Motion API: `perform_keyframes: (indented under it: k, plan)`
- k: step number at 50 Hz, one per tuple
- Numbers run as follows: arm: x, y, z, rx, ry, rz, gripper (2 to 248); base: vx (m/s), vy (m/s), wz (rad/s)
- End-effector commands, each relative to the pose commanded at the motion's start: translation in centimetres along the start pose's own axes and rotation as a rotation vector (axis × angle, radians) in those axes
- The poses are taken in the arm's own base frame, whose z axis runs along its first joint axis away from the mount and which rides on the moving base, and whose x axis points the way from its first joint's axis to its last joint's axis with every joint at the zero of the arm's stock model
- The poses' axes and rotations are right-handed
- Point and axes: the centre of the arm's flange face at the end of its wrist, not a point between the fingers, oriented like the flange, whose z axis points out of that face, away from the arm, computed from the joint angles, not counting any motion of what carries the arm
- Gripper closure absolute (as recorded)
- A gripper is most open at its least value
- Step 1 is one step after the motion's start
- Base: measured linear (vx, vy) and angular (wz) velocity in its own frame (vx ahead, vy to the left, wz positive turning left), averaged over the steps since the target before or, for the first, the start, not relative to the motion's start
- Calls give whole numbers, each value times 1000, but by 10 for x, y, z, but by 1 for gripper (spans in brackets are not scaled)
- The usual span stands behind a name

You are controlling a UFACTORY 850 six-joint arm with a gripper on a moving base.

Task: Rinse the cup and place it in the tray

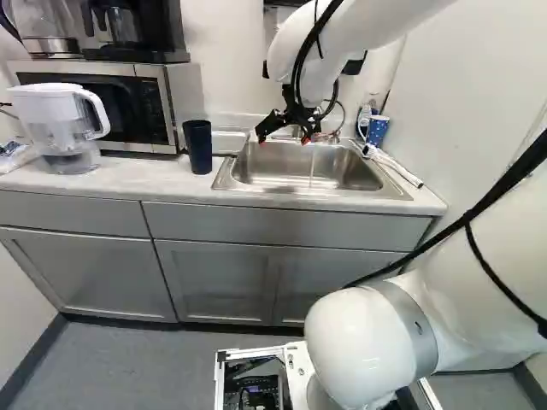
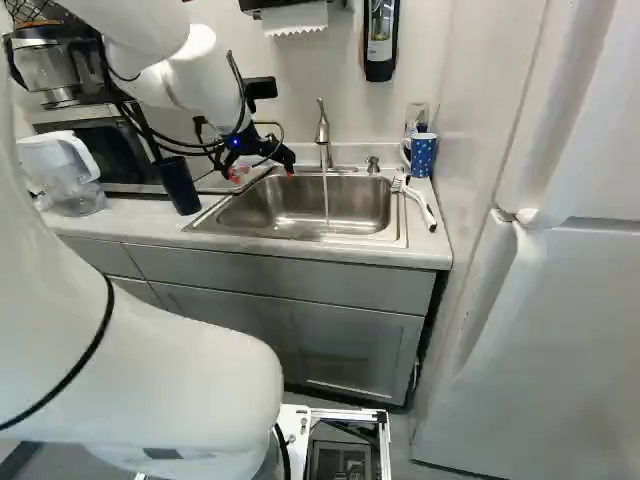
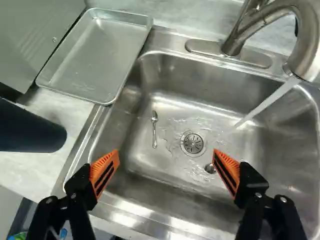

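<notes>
The wall [image 1: 226, 81] behind the tabletop [image 1: 137, 181] is white. The tabletop is pale, with grey cupboards [image 1: 214, 282] under it. The floor [image 1: 128, 363] is grey too, and a dark strip [image 1: 32, 361] runs along the bottom of the wall at the left of the left base view. A big white fridge [image 2: 590, 330] stands at the right of the right base view.
</notes>
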Motion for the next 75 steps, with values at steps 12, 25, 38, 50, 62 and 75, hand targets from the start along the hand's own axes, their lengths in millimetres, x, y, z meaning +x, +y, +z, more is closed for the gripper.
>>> perform_keyframes:
  k: [12,25,38,50,62,75]
  plan:
    - [4,-19,2,29,-1,-37,3,0,0,0]
    - [8,-40,4,59,-3,-76,3,0,0,0]
    - [12,-61,6,89,-4,-115,3,0,0,0]
    - [14,-81,7,117,-5,-150,3,0,0,0]
    - [15,-101,8,144,-6,-186,3,0,0,0]
    - [17,-122,8,173,-7,-224,3,0,0,0]
